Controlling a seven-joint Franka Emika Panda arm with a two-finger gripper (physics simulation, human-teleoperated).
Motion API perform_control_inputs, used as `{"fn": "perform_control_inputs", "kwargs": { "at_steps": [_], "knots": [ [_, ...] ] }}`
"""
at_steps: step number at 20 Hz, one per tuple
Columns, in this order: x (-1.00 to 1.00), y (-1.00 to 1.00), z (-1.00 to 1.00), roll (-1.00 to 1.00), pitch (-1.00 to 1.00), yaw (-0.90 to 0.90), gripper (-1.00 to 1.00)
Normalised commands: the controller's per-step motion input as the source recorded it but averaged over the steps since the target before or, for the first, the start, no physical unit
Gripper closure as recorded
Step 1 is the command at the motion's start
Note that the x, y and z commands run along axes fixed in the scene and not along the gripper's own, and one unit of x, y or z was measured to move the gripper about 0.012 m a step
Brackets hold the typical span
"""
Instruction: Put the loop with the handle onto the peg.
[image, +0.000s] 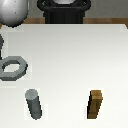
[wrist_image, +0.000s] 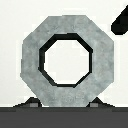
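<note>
Three items on the white worktop (image: 70, 55); grasp not confirmed.
Flat grey octagon-like ring with stub handle (image: 12, 68) lies at the exterior view's left edge; short upright dark grey round peg (image: 34, 104) stands nearer the front edge, apart from it; brown wooden square block (image: 96, 104) further right. Gripper (wrist_image: 64, 106) sits over the ring, and I cannot tell finger spacing. Risk: a pinch off the rim could tilt the ring so its hole catches the peg top.

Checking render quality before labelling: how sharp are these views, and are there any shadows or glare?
Exterior view: coarse and pixelated, even lighting, no glare; the peg shows soft shading down its side. Wrist view: the loop with the handle fills the frame with blocky edges and mottled grey texture, dark shading inside its hole.
</note>
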Motion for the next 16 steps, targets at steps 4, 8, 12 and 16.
{"fn": "perform_control_inputs", "kwargs": {
  "at_steps": [4, 8, 12, 16],
  "knots": [
    [0.0, 0.75, 0.0, 0.0, 0.0, 0.0, 1.0],
    [0.0, 0.5, 0.38, 0.0, 0.0, 0.0, 1.0],
    [0.0, 0.0, 0.75, 0.0, 0.0, 0.0, 1.0],
    [0.5, 0.0, 0.0, 0.0, 0.0, 0.0, 1.0]
  ]
}}
